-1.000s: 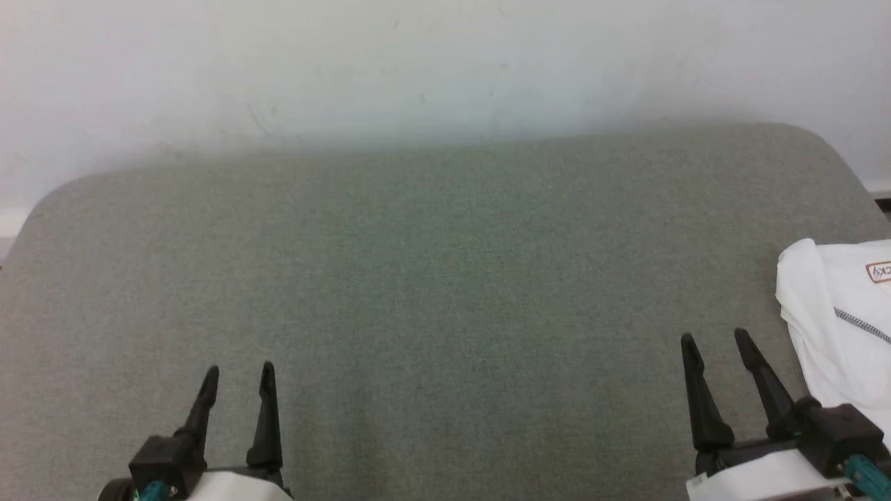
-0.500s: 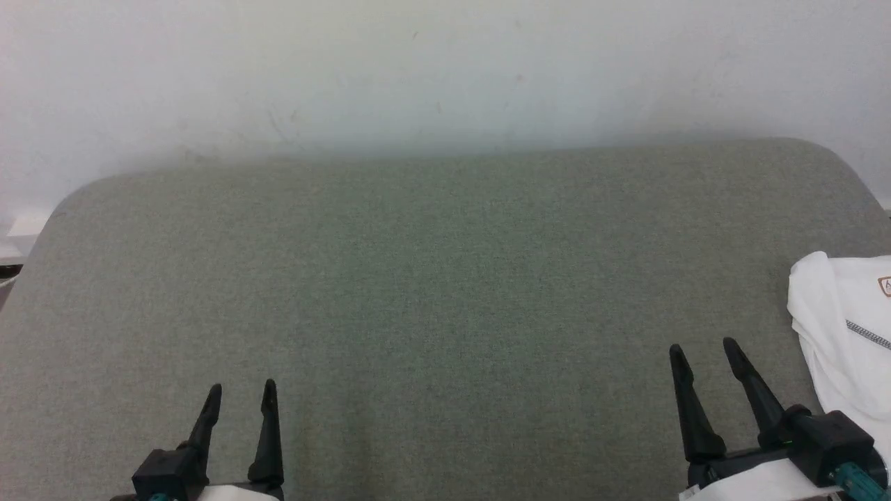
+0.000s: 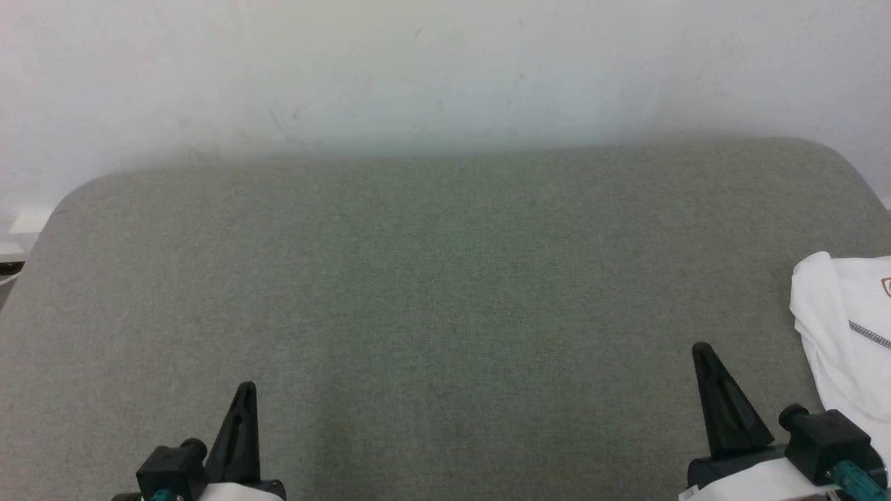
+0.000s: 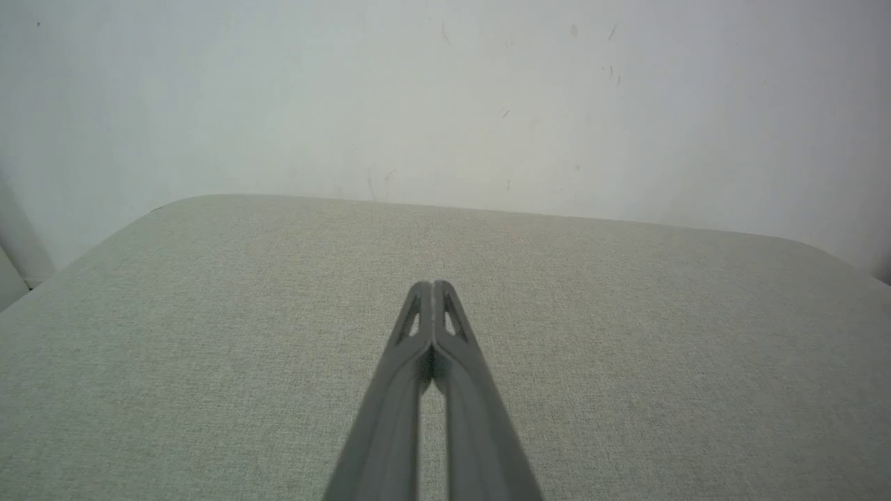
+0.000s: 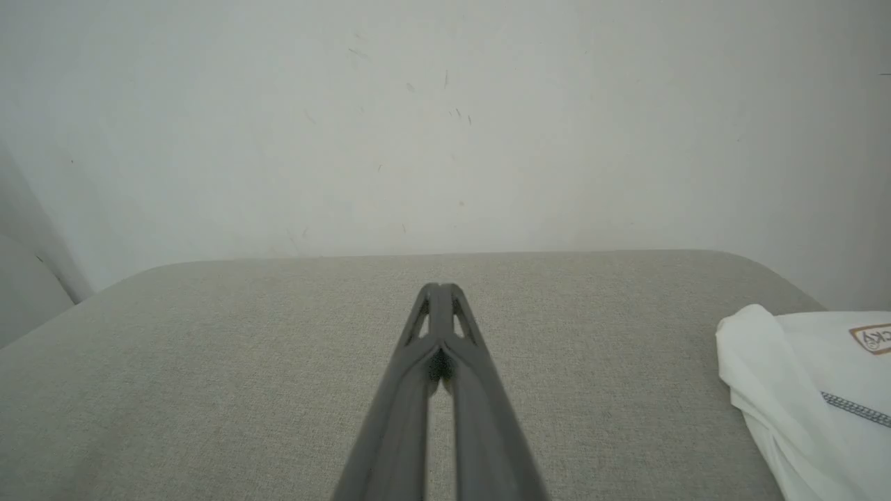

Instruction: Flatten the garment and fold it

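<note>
Fabric-covered table [image 3: 445,278], grey-green, of fine woven texture, with rounded far corners, its far edge against a scuffed white wall [image 3: 445,69]. The middle and left of the table are bare cloth, leaving broad open room ahead of both arms.

The left gripper [image 3: 247,385] stands at the near edge toward the left, its dark tapered fingers pressed together and holding nothing; the left wrist view shows the tips [image 4: 433,284] meeting over bare cloth. The right gripper [image 3: 699,346] stands at the near edge toward the right, likewise closed and empty [image 5: 439,285].

The garment [image 3: 846,348], thin, soft and white, lies rumpled in rounded folds at the right edge, near the right gripper but apart from its fingertips. It bears a grey zigzag stitching line [image 5: 856,410] and a brown-bordered label [image 5: 873,339], partly cut off.
</note>
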Motion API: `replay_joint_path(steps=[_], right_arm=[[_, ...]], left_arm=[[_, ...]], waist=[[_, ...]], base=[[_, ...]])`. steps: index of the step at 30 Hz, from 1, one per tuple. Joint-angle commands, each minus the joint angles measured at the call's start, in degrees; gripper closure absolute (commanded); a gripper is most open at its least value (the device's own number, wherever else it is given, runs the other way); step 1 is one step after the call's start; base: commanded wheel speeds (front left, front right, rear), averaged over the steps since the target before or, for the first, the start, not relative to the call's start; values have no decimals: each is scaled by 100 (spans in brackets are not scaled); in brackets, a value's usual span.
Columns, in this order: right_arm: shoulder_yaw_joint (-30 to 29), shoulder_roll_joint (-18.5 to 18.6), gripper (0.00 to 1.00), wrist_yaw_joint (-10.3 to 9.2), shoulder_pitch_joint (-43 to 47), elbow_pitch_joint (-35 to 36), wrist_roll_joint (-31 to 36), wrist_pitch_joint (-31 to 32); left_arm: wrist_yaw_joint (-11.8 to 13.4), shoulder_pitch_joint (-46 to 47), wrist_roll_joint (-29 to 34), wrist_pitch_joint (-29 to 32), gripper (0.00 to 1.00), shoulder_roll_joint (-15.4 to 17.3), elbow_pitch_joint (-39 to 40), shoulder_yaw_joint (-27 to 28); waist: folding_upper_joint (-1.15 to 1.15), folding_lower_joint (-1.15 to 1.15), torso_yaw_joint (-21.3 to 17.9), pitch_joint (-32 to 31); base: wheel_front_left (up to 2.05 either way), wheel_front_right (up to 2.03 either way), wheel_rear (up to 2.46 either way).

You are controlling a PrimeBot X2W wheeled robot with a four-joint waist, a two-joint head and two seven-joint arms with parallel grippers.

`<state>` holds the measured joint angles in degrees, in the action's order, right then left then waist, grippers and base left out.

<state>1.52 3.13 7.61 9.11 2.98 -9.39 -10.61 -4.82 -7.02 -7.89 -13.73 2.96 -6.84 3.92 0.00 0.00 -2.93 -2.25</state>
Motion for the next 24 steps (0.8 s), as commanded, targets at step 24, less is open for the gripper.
replay_joint_path(steps=[24], right_arm=[[-38,-7,100,-3,-236,-68,235,239]], left_arm=[[127,183,202,298,100,-2,167,-89]], waist=[[0,0,61,47]], base=[[0,0,0]])
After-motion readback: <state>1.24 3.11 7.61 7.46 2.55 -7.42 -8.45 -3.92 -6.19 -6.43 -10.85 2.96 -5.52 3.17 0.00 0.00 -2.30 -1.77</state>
